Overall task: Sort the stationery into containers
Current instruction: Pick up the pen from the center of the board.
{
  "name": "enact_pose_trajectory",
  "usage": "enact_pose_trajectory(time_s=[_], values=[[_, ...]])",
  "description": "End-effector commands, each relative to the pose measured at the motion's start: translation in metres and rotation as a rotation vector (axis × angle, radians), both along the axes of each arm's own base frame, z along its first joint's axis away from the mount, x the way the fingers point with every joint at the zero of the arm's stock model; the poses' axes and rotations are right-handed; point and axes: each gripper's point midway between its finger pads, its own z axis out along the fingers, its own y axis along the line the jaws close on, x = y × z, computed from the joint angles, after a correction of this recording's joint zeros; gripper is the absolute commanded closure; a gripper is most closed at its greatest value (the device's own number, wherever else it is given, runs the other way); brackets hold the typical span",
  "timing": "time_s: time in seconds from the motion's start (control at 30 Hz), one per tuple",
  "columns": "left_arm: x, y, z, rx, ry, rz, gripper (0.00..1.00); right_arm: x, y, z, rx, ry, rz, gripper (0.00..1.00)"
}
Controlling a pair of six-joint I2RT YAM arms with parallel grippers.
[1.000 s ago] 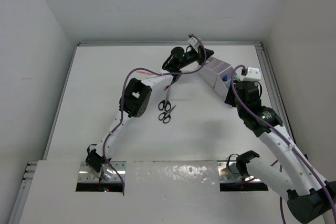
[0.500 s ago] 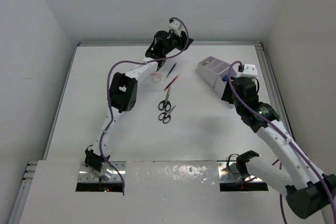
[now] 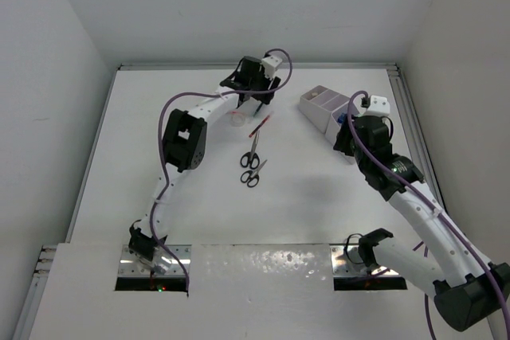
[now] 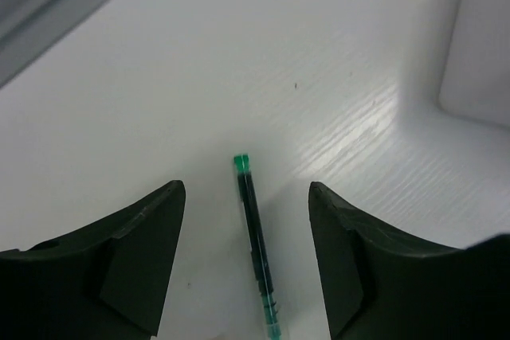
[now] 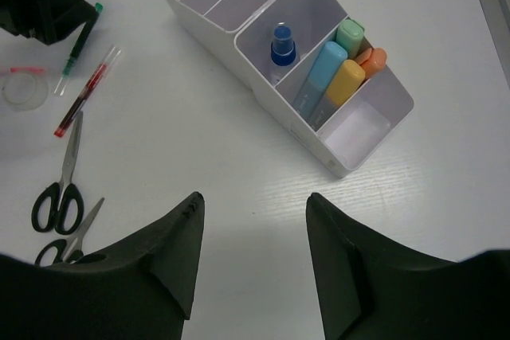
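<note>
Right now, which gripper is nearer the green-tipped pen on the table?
Left. The left gripper hangs open right above the green-tipped pen, fingers either side of it; the right gripper is off by the organiser, well away.

No legible text, labels, brands or numbers in any view — organiser [image 5: 271, 105] walls plain white.

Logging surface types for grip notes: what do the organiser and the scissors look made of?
Organiser: probably plastic, going by its smooth white, thin moulded walls with a soft sheen. Scissors: grey blades that look like metal; black handle loops, likely plastic.
</note>
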Motion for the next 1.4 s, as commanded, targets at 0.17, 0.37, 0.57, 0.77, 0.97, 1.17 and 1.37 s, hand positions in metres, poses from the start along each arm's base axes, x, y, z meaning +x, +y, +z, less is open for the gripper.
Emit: enact_pose_trajectory(time_s=[0.17,0.37,0.57,0.77,0.97,1.17,1.37], values=[[-0.009,0.036,-0.032,0.198,0.055,0.084,0.34,0.004,0.004,0.011,0.046,-0.035,-0.008,0.46],[-0.018,0.044,-0.06,0.239,0.12,0.099,0.32,0.001,0.002,0.011,0.051,-0.043,-0.017,0.46],[-0.024,0.043,-0.079,0.234,0.169,0.102,0.4,0.002,0.001,0.016,0.049,-0.046,-0.016,0.46],[-0.025,0.044,-0.086,0.209,0.195,0.111,0.54,0.001,0.002,0.015,0.057,-0.047,-0.018,0.47],[-0.029,0.034,-0.082,0.17,0.21,0.065,0.77,0.001,0.0,0.017,0.052,-0.052,-0.027,0.47],[-0.013,0.013,-0.035,0.052,0.113,0.034,1.0,-0.001,-0.002,0.018,0.05,-0.058,-0.032,0.47],[0.013,-0.022,0.077,-0.189,-0.115,-0.012,1.0,-0.001,-0.001,0.02,0.061,-0.064,-0.034,0.47]])
